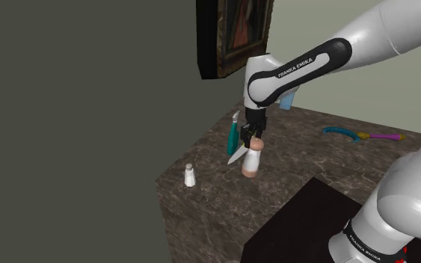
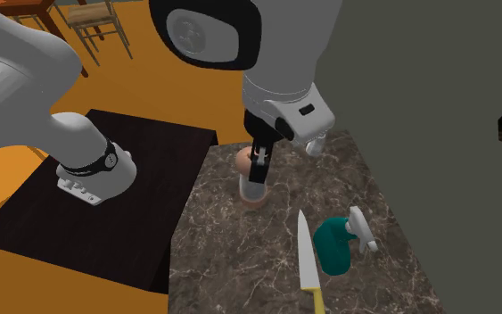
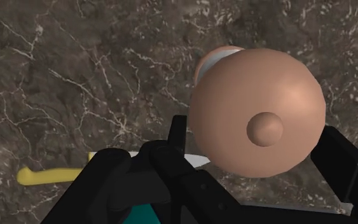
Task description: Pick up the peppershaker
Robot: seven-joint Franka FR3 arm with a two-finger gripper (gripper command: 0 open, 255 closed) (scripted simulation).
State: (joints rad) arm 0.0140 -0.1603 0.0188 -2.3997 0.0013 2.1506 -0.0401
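The peppershaker (image 1: 252, 159) has a rounded tan top, a white body and a tan foot. It stands upright near the middle of the dark marble table (image 1: 223, 205). My gripper (image 1: 255, 139) comes down on it from above. The black fingers (image 3: 177, 137) press against both sides of the tan top (image 3: 260, 111), so the gripper is shut on it. The second exterior view shows the shaker (image 2: 253, 183) under the gripper (image 2: 259, 165), its foot at or just above the tabletop. I cannot tell whether it is lifted.
A small white shaker (image 1: 190, 175) stands near the table's edge at the shoulder view's left. A yellow-handled knife (image 2: 308, 263) and a teal spray bottle (image 2: 333, 245) lie close beside the gripper. A teal curved tool (image 1: 342, 133) and a purple-yellow one (image 1: 380, 137) lie farther back.
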